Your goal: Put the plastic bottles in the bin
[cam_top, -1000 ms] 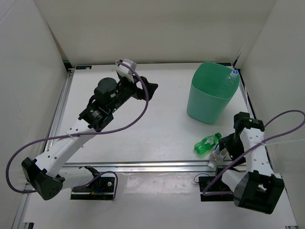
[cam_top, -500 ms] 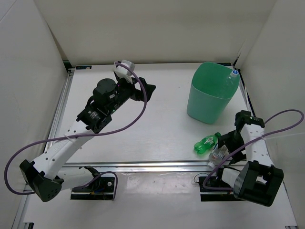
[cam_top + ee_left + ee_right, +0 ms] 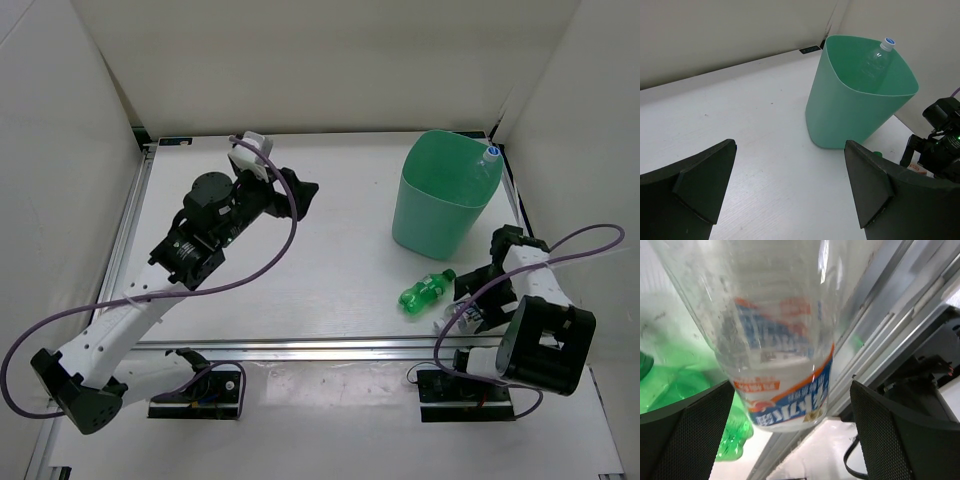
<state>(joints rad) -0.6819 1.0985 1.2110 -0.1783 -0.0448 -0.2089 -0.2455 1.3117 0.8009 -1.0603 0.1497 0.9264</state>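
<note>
The right tool (image 3: 790, 387) is open. Its two black fingers (image 3: 685, 440) sit one on each side of a clear bottle (image 3: 780, 330). I cannot tell if they touch it. The clear bottle has a white and blue label with an orange stripe. It lies at the near right edge of the tabletop (image 3: 330, 260), close to the metal rail (image 3: 300, 348).

Just beside it lies the green bottle (image 3: 425, 292). It is on its side, with its cap pointing toward the bin (image 3: 440, 200).

The bin is tall and mint green, with a rounded rim. It stands at the far right of the tabletop. Inside it a blue-capped bottle (image 3: 876, 59) leans in the far corner. This bottle is clear, and its cap pokes up just over the rim.

The left tool (image 3: 790, 145) is open wide and holds nothing. It hangs over the middle of the tabletop, well apart from the bin.

From above, the right arm hides most of the clear bottle. In the right wrist view its top is cut off, and the green bottle is only a blurry green shape. The bottom of the bin is hidden by its own wall.
</note>
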